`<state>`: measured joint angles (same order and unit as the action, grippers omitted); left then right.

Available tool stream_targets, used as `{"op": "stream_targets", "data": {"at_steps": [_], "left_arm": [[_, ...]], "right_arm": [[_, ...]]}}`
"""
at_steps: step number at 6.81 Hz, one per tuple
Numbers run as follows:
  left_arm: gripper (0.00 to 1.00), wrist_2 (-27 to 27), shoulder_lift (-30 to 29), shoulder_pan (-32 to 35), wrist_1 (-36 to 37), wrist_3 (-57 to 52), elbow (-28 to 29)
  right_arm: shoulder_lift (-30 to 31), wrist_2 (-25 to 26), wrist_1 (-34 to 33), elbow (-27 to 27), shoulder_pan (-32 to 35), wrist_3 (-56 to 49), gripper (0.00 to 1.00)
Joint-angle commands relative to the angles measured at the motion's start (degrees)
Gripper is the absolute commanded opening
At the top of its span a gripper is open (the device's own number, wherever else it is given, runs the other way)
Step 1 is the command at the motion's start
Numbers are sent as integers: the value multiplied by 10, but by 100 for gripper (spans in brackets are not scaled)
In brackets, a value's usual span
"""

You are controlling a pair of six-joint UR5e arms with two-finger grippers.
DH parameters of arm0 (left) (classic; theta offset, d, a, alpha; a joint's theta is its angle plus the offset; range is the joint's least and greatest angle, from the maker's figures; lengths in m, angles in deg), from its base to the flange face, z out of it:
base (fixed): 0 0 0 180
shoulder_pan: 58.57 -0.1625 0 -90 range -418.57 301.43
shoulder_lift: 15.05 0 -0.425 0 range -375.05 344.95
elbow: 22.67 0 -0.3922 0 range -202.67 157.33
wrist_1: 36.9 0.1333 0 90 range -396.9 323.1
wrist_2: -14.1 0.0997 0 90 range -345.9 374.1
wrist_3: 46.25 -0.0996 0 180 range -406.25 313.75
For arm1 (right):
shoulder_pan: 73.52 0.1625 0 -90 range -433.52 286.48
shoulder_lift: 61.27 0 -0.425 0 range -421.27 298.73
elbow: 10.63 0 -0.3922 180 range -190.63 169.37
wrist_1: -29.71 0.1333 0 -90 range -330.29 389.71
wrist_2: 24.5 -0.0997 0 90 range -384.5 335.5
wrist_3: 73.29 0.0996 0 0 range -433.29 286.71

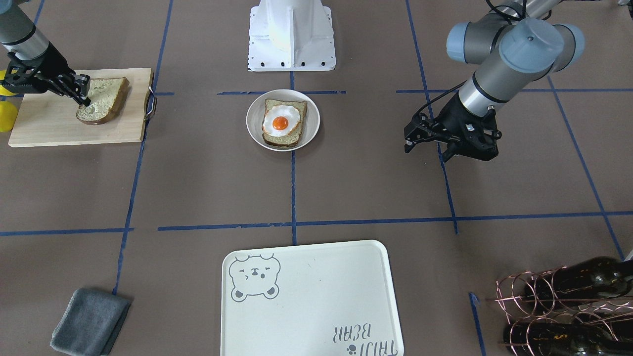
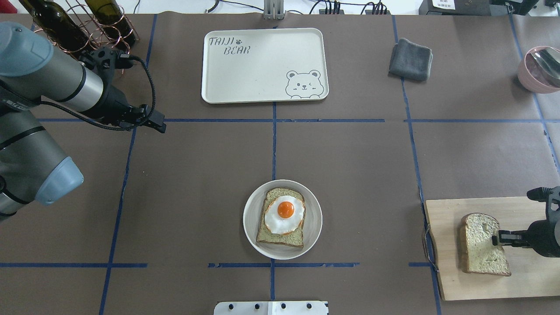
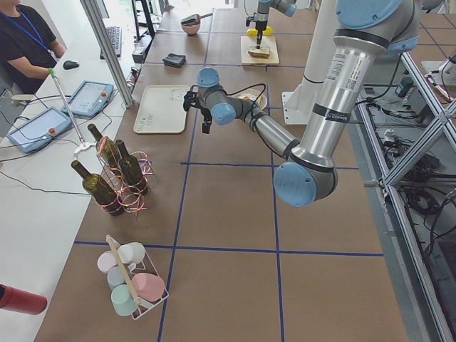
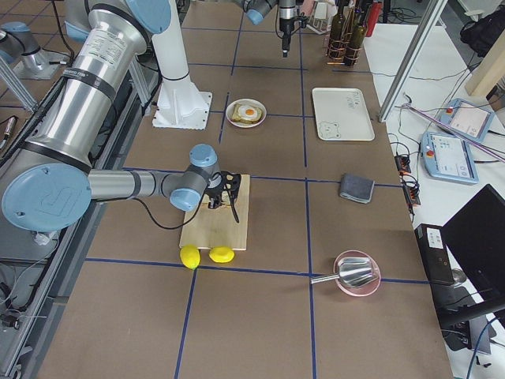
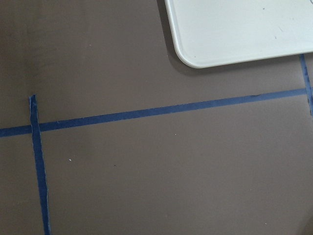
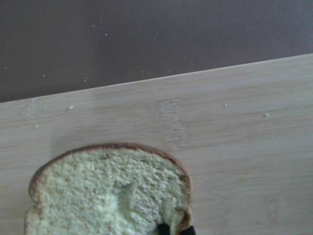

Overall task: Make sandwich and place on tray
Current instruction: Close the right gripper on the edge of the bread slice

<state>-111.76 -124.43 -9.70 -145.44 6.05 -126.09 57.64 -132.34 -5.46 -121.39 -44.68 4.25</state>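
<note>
A wide table (image 2: 350, 153) covered in matt brown paper, marked into large rectangles by blue tape lines (image 2: 274, 144); soft, even light leaves only faint shadows. A white bench (image 3: 35, 203) runs along one long side, carrying two tablet-like control pendants (image 3: 91, 96), trailing cables and a keyboard (image 3: 114, 39); a slanted silver pole (image 3: 107, 50) rises from it; an open black laptop (image 4: 477, 241) sits near one end. Aluminium framing (image 3: 410, 253) and loose wiring line the opposite side.

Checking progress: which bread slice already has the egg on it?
The plated slice, on the round white plate, topped by the fried egg. The board slice on the cutting board is bare, right gripper at its edge.
</note>
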Motion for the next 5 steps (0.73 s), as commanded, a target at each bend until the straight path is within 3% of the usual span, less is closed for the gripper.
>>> {"op": "stream_targets", "data": {"at_steps": [1,3,5], "left_arm": [[100,0,0,0,0,0,0],[99,0,0,0,0,-1,-1],[97,0,-2,0,0,-1,1]], "right_arm": [[-1,-1,0,-6,2,1,0],[-3,-4,3,-42,9,0,0],[-5,-91,60,-40,70,0,0]]}}
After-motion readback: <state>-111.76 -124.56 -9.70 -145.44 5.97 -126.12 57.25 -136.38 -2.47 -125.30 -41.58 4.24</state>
